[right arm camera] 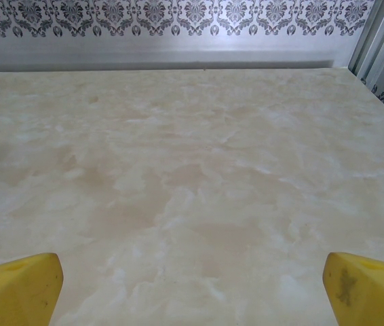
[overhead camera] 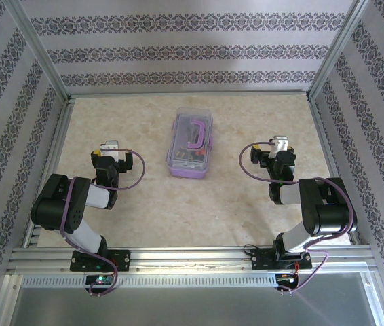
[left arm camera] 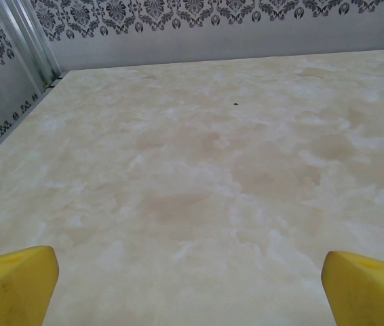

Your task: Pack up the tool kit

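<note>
A translucent purple tool kit (overhead camera: 190, 145), closed, is set midway across the tabletop (overhead camera: 151, 217), nearer its far edge. The left hand (overhead camera: 110, 145) and right hand (overhead camera: 280, 144) are held wide open, empty, flanking it. It is judged light, rigid, slippery plastic, best gripped by the handle (overhead camera: 195, 134) or narrow sides.

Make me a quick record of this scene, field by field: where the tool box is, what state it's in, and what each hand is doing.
tool box: purple box, mid-table, between the two arms
lid: clear lid, looks shut
contents: small colored items show through the lid, too small to name
left hand: open, empty, over bare table, left of the box
right hand: open, empty, over bare table, right of the box
contact: neither hand touches the box
</note>
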